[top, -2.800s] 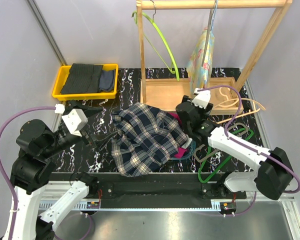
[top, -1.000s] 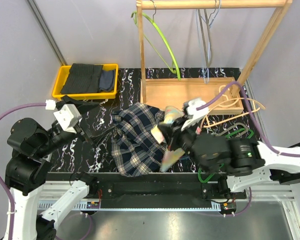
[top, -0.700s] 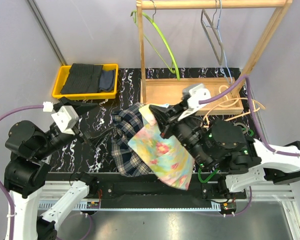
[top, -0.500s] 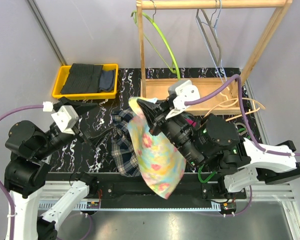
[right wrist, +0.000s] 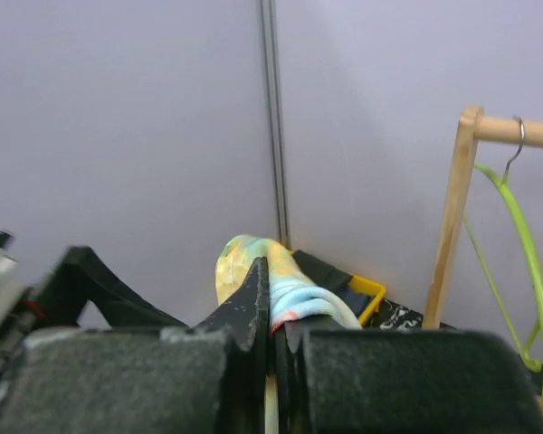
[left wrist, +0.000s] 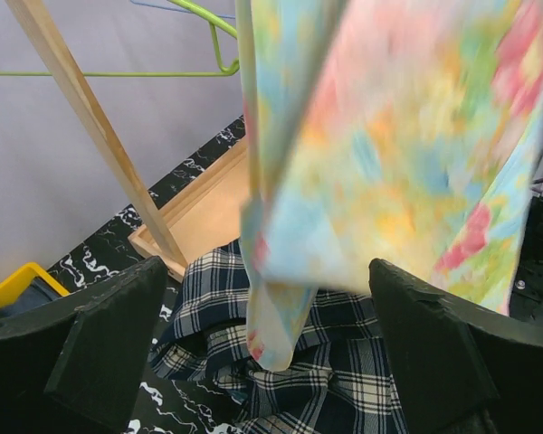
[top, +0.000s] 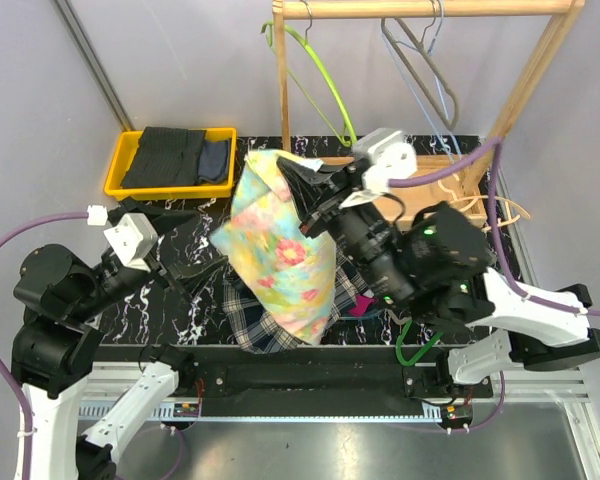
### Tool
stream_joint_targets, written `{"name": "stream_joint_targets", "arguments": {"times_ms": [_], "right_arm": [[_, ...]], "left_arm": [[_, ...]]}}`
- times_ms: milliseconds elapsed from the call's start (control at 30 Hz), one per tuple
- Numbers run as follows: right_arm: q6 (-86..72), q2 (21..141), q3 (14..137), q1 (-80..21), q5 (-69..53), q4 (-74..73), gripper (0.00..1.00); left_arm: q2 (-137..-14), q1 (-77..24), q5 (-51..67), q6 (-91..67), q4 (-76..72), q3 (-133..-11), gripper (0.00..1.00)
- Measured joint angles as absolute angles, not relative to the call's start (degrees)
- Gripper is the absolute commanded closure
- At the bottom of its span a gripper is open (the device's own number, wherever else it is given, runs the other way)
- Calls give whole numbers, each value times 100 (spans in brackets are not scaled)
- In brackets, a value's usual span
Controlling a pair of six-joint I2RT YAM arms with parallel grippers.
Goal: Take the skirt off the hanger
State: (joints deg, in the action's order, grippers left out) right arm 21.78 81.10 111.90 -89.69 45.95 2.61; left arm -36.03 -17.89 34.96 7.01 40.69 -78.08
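The pastel floral skirt (top: 280, 250) hangs in the air above the table, off the hanger. My right gripper (top: 292, 178) is shut on its upper edge; in the right wrist view the fabric (right wrist: 240, 258) bulges out from between the closed jaws (right wrist: 273, 307). Bare grey and blue wire hangers (top: 435, 18) dangle from the wooden rail (top: 500, 8). My left gripper (top: 195, 250) stands open at the left, holding nothing. In the left wrist view the skirt (left wrist: 398, 136) hangs in front of its spread fingers (left wrist: 271, 298).
A plaid garment pile (top: 255, 315) lies under the skirt, also seen in the left wrist view (left wrist: 344, 362). A yellow tray (top: 120, 165) of dark clothes sits back left. A green hanger (top: 325, 85) hangs on the rack; more hangers (top: 415, 350) lie at the right.
My right arm has swung the skirt up and to the left, from its hanger on the rack to high over the plaid pile. The bare wire hangers swing on the rail.
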Motion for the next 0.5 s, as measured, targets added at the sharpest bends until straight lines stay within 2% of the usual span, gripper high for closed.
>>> {"name": "stream_joint_targets", "arguments": {"times_ms": [233,333,500], "right_arm": [[668,7192,8385,-7155,4012,54,100],[209,7255,8171,-6643,3791,-222,100],[-301,7583,8521,-6379,3286,-449,100]], "left_arm": [[-3559,-1785,3573,698,4062,-7725,1],[-3559,-1780,3579,696,4077,-7712,1],[-3559,-1767,3579,696,4075,-7712,1]]}}
